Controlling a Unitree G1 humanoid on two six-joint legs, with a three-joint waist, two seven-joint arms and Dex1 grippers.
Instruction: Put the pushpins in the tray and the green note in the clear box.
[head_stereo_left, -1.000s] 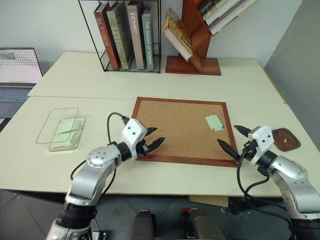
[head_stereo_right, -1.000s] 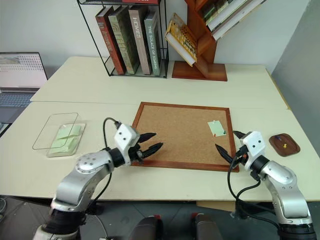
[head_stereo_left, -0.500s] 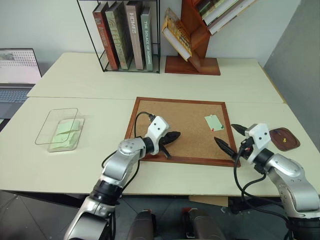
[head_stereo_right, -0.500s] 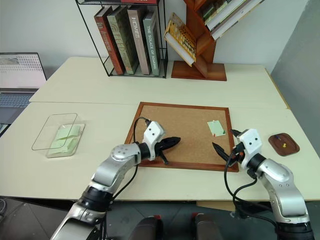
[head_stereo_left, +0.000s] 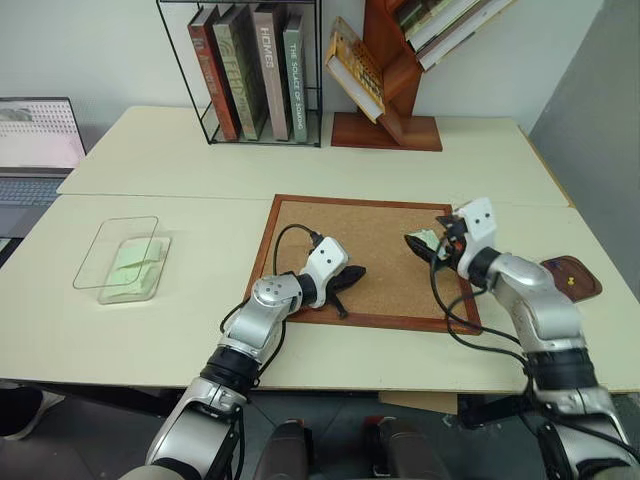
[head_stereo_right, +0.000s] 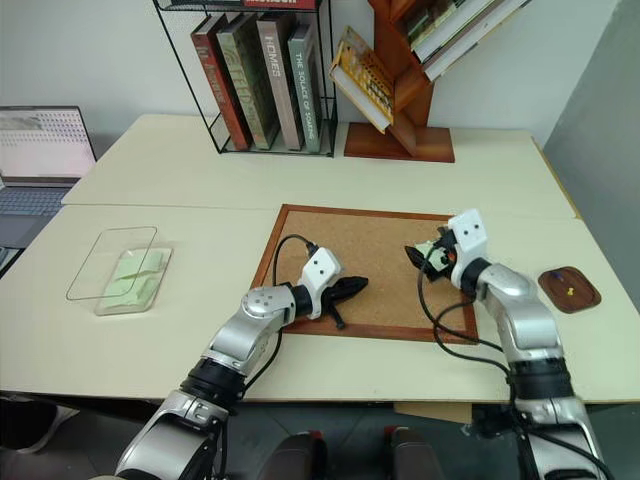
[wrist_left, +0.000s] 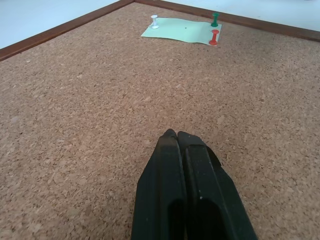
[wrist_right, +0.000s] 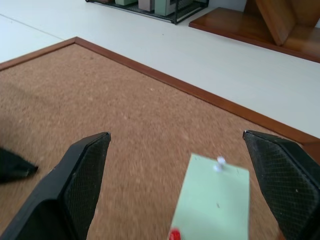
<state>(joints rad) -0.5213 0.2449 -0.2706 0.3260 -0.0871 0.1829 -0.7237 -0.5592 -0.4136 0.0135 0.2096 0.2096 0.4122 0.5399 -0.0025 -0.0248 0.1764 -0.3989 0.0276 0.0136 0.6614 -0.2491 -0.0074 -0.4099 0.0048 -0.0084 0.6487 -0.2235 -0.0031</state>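
Cream tabletop (head_stereo_left: 180, 160) is seen under a bookshelf, with the corkboard (head_stereo_left: 365, 262) at centre; the clear box (head_stereo_left: 122, 262) sits far left and the tray (head_stereo_left: 568, 277) far right, well apart from the board; the green note (wrist_left: 182, 31) is pinned near the board's right edge by white, green and red pushpins (wrist_left: 214, 36); the right gripper (wrist_right: 177, 187) is spread wide around the note, holding nothing; the left gripper (wrist_left: 179, 145) is closed and empty, tip held just above the cork; such small pins could easily be missed or flicked away, or the paper torn.
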